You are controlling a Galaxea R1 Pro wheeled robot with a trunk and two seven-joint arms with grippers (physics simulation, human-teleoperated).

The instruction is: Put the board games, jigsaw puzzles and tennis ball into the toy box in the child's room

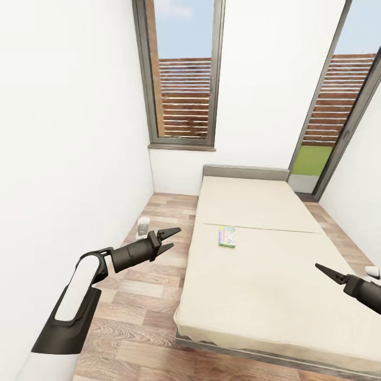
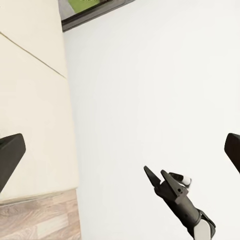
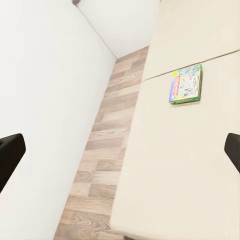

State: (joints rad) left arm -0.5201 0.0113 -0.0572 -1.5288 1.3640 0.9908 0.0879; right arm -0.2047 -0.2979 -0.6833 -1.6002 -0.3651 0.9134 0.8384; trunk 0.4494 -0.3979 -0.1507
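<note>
White-green board game (image 1: pixel 227 236) lying flat near the middle of the bed (image 1: pixel 254 286) (nothing touching it). Left claw (image 1: pixel 172 238) above the wood floor (image 1: pixel 137 296) beside the bed, fingers apart. Right claw (image 1: pixel 324 271) over the bed's right side, fingers apart too.

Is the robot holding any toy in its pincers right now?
No, nothing is held. The left pincer and the right pincer are both open and empty in the air. The board game lies alone on the bed.

The board game (image 1: pixel 227 236) print reads "MONOPOLY".
</note>
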